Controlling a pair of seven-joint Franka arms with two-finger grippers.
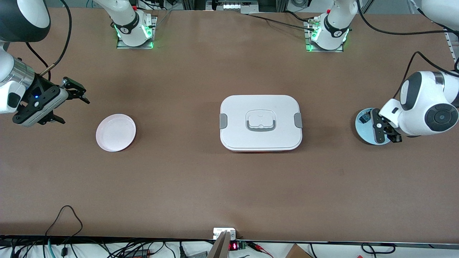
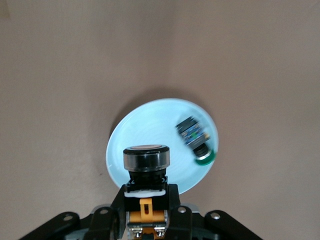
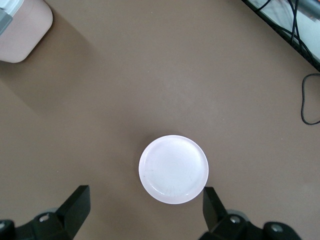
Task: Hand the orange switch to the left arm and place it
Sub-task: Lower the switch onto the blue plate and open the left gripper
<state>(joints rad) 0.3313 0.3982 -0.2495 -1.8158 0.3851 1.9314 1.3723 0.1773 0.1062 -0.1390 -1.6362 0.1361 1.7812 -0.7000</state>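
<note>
A brown table (image 1: pixel 200 179) carries the white box (image 1: pixel 260 122) at its middle and a pink plate (image 1: pixel 116 132) toward the right arm's end. The left gripper (image 2: pixel 146 212), over a blue plate (image 2: pixel 150 135), clamps the orange switch (image 2: pixel 146 165), black-bodied with orange markings. The right gripper (image 3: pixel 145 210) waits beside the pink plate, fingers wide.

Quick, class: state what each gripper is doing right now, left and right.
Left gripper: shut on the orange switch, over the blue plate.
Right gripper: open, holding nothing, over the pink plate.
</note>
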